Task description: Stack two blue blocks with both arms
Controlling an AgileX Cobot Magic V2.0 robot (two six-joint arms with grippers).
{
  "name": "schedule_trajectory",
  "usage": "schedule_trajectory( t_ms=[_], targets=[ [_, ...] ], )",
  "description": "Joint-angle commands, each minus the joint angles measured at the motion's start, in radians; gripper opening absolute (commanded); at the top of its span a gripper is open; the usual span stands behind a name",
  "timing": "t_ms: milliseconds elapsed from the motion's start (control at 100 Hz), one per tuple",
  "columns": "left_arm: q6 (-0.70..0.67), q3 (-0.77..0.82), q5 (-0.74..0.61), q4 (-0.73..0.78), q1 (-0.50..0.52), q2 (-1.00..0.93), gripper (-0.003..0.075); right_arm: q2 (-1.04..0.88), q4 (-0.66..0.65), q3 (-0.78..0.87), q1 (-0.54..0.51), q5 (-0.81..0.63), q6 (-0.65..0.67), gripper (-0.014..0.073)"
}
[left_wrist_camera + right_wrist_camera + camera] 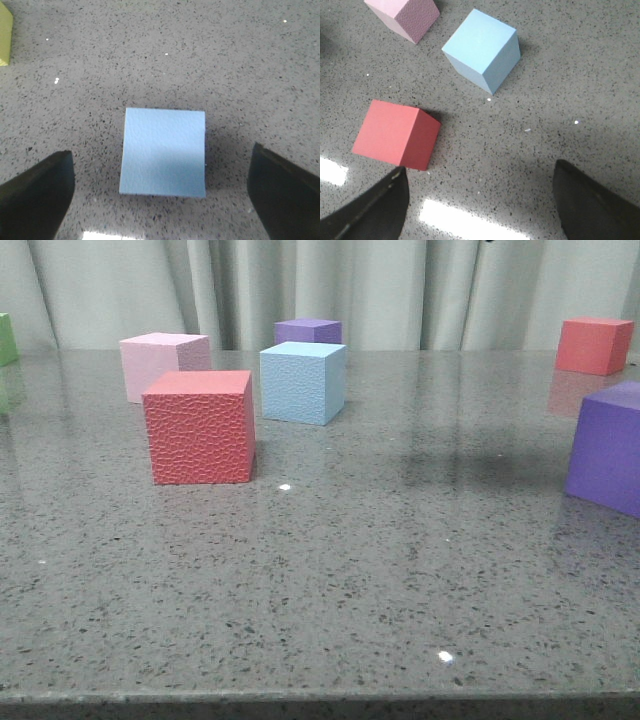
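Observation:
A finely pebbled blue block [303, 383] stands on the grey table behind the red cube [199, 427]. It also shows in the right wrist view [482, 49], well ahead of my right gripper [480, 200], which is open and empty above bare table. In the left wrist view a smoother blue block [164, 152] lies flat on the table. My left gripper [162, 195] hovers over it, open, with one dark finger [37, 192] on each side and clear gaps to the block. Neither gripper shows in the front view.
A pale pink cube [163, 363] and a purple cube [308, 331] stand at the back. A second red cube [594, 344] and a large purple cube [610, 445] stand at the right. A green cube [6, 338] is at the far left, and a yellow block's edge is in the left wrist view [4, 35].

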Motion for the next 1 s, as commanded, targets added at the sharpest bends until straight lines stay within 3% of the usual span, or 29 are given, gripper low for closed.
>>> schedule_trajectory(
  t_ms=[0,580,720,990],
  targets=[
    [0.007,-0.059,-0.043,-0.007,0.000,0.000,0.0672,-0.052,-0.013,0.001,-0.001,-0.088,-0.012,0.0589],
    [0.027,-0.086,-0.029,-0.009,0.000,0.141,0.0663,-0.053,-0.013,0.002,-0.001,-0.076,-0.014,0.0589],
    [0.027,-0.086,-0.025,-0.011,0.000,0.141,0.0584,-0.053,-0.013,0.002,-0.001,-0.076,-0.014,0.0589],
    [0.027,-0.094,0.007,-0.011,0.000,0.141,0.0356,-0.053,-0.013,0.002,-0.001,-0.081,-0.014,0.0589]
  ],
)
